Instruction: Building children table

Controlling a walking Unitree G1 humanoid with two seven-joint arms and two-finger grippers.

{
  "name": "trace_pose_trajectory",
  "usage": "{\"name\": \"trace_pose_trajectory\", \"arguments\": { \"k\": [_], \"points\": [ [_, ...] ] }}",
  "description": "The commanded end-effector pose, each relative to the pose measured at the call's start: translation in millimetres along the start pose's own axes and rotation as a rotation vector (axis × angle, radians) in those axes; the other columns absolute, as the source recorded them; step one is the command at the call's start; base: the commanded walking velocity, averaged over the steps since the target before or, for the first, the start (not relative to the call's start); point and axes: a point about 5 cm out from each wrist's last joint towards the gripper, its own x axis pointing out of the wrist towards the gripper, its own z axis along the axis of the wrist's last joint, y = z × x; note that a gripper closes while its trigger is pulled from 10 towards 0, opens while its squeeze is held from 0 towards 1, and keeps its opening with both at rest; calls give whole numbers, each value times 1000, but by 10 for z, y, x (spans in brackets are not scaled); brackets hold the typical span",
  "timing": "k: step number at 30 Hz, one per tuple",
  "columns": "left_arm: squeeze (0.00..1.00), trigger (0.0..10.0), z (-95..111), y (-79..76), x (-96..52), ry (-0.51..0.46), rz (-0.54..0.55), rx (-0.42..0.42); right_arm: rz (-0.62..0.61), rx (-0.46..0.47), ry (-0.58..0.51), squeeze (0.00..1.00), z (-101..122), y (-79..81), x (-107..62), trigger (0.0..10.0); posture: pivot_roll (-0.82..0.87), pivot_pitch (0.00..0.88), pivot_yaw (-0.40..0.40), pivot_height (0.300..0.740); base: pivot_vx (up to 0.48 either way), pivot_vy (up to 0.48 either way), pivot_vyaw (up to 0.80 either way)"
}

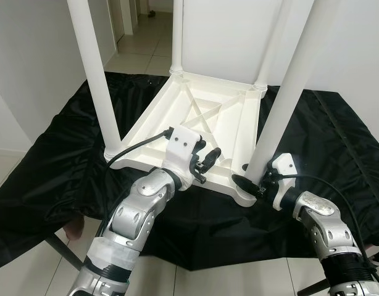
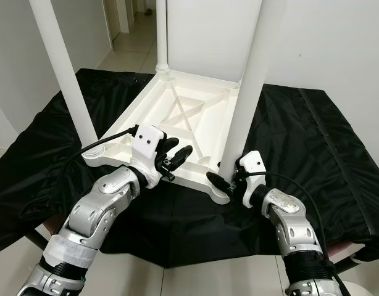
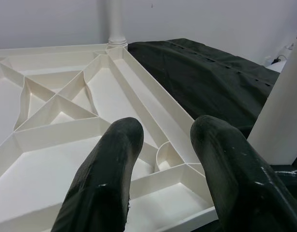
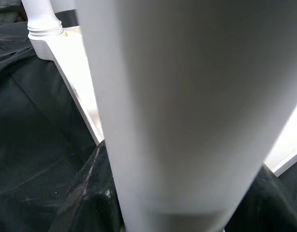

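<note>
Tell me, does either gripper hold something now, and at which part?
The right gripper grips the near-right table leg low down, just above its socket. The left gripper is open over the upturned tabletop and holds nothing.

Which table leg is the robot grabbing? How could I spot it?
Find the white upside-down table top lying on the black cloth, with four white legs standing up from its corners. The one to spot is the near-right leg. Unlike the others, it has the right gripper closed around its base.

Four upright legs (image 1: 94, 74) fence the ribbed tabletop (image 1: 195, 123); gaps between stay passable.
</note>
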Motion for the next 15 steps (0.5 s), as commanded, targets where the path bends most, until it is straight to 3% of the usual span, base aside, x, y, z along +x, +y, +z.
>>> {"name": "trace_pose_trajectory", "arguments": {
  "k": [1, 2, 15],
  "points": [
    [0, 10000, -7, -101, -26, 9, -161, 5, -12, 0, 44, 0, -74, 3, -16, 0, 34, 0, 2, 740, 0, 0, 0],
    [0, 10000, -11, -104, -32, 10, -159, 3, -27, 0, 37, 0, -84, 23, -9, 10000, 37, 0, -2, 740, 0, 0, 0],
    [0, 10000, -5, -87, -21, -7, -140, -1, -264, 31, 39, 0, -156, 258, 94, 10000, 28, 0, -17, 740, 0, 0, 0]
  ]
}}
